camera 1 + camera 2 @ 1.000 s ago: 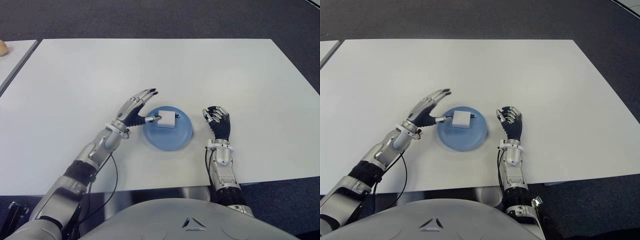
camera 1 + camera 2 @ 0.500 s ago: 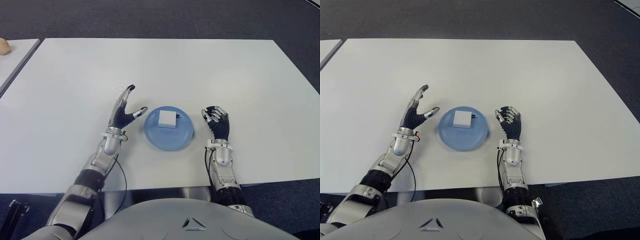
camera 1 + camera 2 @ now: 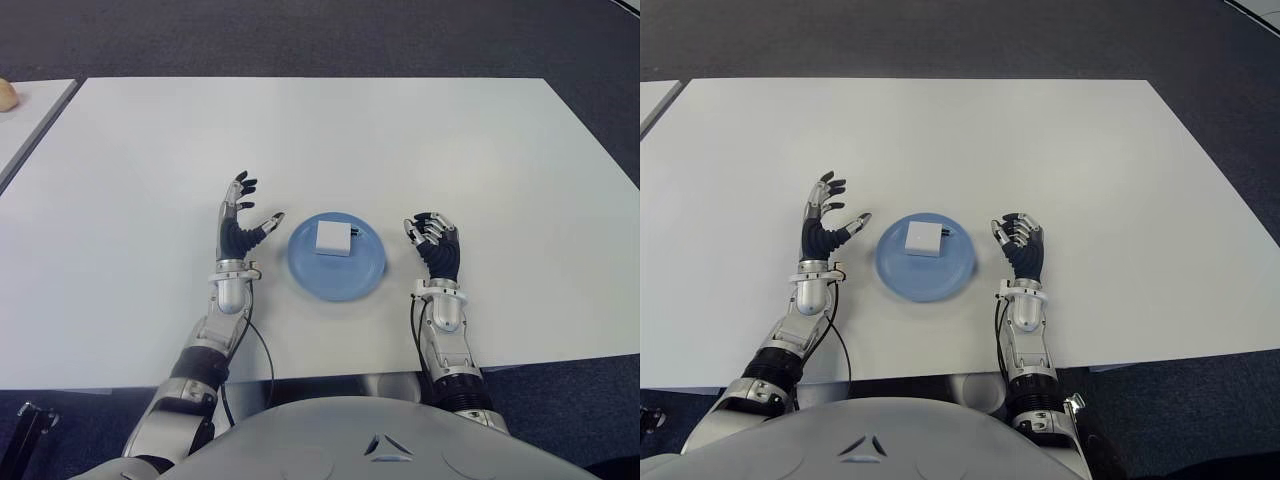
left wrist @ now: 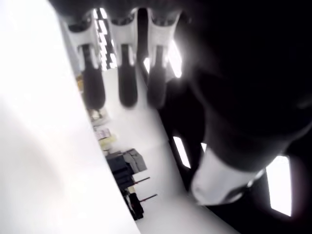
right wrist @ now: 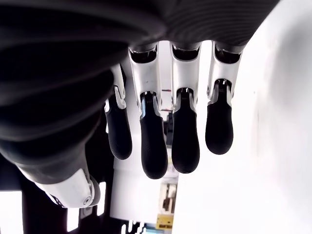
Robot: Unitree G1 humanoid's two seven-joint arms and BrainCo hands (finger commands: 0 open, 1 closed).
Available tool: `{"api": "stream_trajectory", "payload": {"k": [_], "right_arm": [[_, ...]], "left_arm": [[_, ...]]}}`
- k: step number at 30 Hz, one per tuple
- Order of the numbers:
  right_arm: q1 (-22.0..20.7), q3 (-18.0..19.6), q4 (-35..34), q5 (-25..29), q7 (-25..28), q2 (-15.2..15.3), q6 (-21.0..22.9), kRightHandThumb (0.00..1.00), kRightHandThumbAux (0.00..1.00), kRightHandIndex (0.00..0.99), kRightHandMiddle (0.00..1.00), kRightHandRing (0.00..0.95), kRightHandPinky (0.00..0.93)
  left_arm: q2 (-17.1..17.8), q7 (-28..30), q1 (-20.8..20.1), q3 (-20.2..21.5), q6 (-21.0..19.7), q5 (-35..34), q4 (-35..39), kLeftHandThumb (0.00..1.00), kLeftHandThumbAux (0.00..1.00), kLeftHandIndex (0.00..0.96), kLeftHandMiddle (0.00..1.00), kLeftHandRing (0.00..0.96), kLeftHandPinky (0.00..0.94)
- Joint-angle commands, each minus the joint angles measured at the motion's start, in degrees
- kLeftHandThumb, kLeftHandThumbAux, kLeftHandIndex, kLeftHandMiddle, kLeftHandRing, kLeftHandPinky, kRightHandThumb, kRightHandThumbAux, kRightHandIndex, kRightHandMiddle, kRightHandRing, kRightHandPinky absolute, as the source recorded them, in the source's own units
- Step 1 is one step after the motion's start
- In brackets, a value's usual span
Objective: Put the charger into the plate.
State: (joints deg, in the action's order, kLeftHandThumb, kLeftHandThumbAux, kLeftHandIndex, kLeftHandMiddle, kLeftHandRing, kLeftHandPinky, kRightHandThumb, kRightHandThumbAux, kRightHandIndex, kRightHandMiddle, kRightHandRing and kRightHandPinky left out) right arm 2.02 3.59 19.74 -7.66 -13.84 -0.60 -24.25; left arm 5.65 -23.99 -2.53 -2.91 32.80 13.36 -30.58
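On white table (image 3: pixel 450 140), charger (image 3: pixel 333 238) seen lying inside blue plate (image 3: pixel 340 283); placement judged done. Left hand (image 3: pixel 238 222) shown just left of plate, fingers spread, nothing held. Right hand (image 3: pixel 436 246) just right of plate, fingers loosely curled, empty. Nothing judged left.

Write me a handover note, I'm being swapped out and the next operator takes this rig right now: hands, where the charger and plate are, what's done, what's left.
Left hand: open, fingers spread, holding nothing, on the left side of the plate, apart from it.
Right hand: fingers loosely curled, holding nothing, idle on the right side of the plate.
Charger: white block lying inside the blue plate, toward its far half.
Plate: on the white table, between the two hands.
Done: the charger is in the plate and released.
Left: nothing on the placement itself; at most, park the left hand.
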Motion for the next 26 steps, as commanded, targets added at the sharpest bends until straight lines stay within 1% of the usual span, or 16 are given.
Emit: {"api": "stream_trajectory", "payload": {"k": [1,2,4,7,13,17,23,26], "right_arm": [[0.6,-0.2,-0.8,0.2,0.0,-0.5,0.3,0.706,0.729,0.430,0.593,0.603,0.600],[0.6,-0.2,-0.8,0.3,0.0,-0.5,0.3,0.706,0.729,0.430,0.593,0.603,0.600],[0.8,-0.2,-1.1,0.5,0.3,-0.5,0.5,0.706,0.729,0.430,0.593,0.602,0.601],[0.9,0.1,-0.8,0.9,0.8,-0.2,0.5,0.706,0.728,0.430,0.592,0.601,0.601],[0.9,-0.1,-1.5,0.7,0.8,-0.6,-0.1,0.706,0.728,0.431,0.592,0.600,0.600],[1.1,-0.2,-2.0,0.5,0.6,-0.8,0.5,0.706,0.728,0.431,0.593,0.601,0.604],[1.3,-0.2,-2.4,0.2,0.5,-0.8,0.8,0.705,0.728,0.431,0.595,0.602,0.601],[1.5,-0.3,-2.6,0.1,0.5,-0.7,0.6,0.705,0.728,0.431,0.596,0.602,0.602]], "left_arm": [[-0.6,2.9,1.4,1.8,-3.0,-3.1,-0.6,0.509,0.784,0.372,0.402,0.411,0.448],[-0.7,3.1,1.4,1.9,-3.3,-3.2,-0.4,0.574,0.762,0.391,0.417,0.425,0.458],[-1.0,3.6,1.6,2.1,-4.5,-3.5,0.1,0.632,0.742,0.408,0.442,0.450,0.477],[-1.4,4.4,1.8,2.5,-5.2,-3.8,0.4,0.675,0.727,0.422,0.485,0.494,0.512],[-1.6,5.9,2.2,2.7,-6.2,-4.3,0.3,0.698,0.719,0.430,0.540,0.551,0.571],[-1.6,6.3,2.2,2.9,-5.7,-4.3,-0.4,0.703,0.717,0.432,0.574,0.584,0.607],[-1.9,7.5,2.0,3.0,-5.3,-4.9,-1.3,0.706,0.716,0.433,0.619,0.619,0.610],[-2.0,9.3,2.0,3.1,-6.5,-6.0,-1.3,0.708,0.715,0.433,0.625,0.623,0.607]]}}
